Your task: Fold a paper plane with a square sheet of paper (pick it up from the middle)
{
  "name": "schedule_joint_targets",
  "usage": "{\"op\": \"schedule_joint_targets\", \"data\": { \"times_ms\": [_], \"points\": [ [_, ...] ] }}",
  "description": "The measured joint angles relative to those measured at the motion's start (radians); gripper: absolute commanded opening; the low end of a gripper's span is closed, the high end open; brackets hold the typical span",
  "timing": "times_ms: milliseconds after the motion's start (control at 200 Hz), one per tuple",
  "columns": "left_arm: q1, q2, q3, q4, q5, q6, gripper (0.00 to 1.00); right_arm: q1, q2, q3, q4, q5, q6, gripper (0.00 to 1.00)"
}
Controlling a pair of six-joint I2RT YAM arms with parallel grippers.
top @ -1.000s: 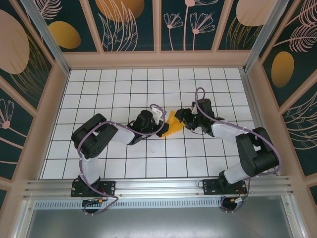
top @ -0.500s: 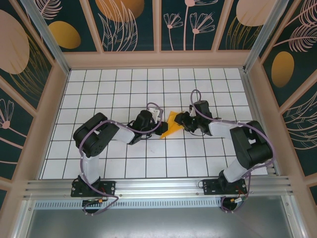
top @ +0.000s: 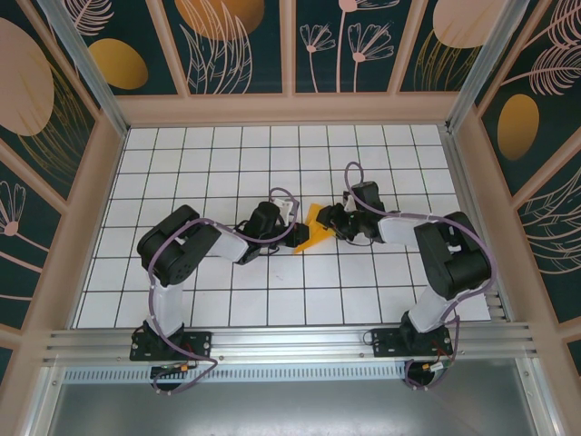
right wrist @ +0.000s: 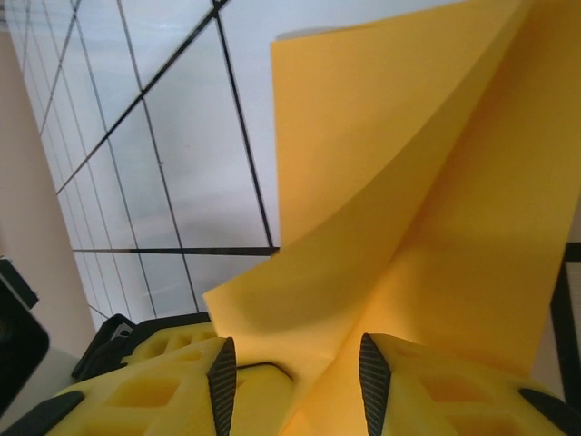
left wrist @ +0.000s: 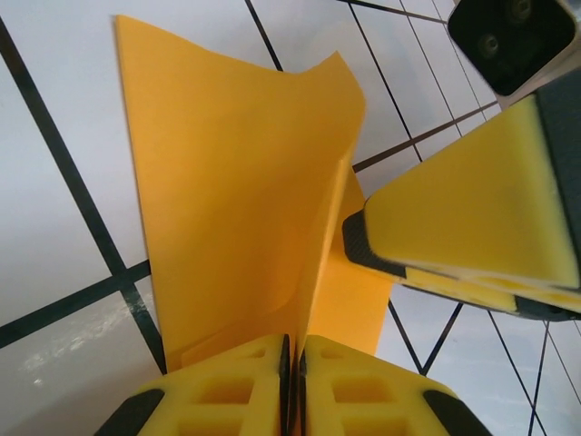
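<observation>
So this one's early-to-mid fold, I'd say. The square sheet of paper (top: 315,229) is resting on the gridded table (top: 227,163), with parts of it bent up. It sits near the middle of the table, right between the two arms. It isn't flat anymore: it's bent into a loose V or tent, with one big panel standing up and another curving away. I can't make out any sharp creases, a nose point or wings, so there's nothing dart-shaped yet. Pretty much all the real folding looks left to do.

The left gripper (left wrist: 292,350) is clamped tight on the sheet's bottom edge, pads pressed together with the paper sandwiched between them. From above it sits just left of the paper (top: 296,236).

The right gripper (right wrist: 295,363) comes in from the right (top: 334,221). Its jaws stand apart, and a soft bend of the paper (right wrist: 436,182) runs down into the gap. To me that looks like it's lining up, not pinching.

The paper (left wrist: 227,200) itself is plain orange-yellow, thin and floppy. It's smooth, with gentle curves rather than hard lines.
</observation>
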Motion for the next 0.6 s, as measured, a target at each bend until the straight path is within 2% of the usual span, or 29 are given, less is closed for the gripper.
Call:
{"op": "schedule_joint_targets", "data": {
  "times_ms": [265, 600],
  "points": [
    [0.000, 0.001, 0.003, -0.001, 0.022, -0.002, 0.17, 0.000, 0.015, 0.000, 0.000, 0.000, 0.000, 0.48],
    [0.013, 0.001, 0.006, -0.006, 0.048, -0.002, 0.28, 0.000, 0.040, 0.008, -0.013, 0.002, 0.000, 0.51]
  ]
}}
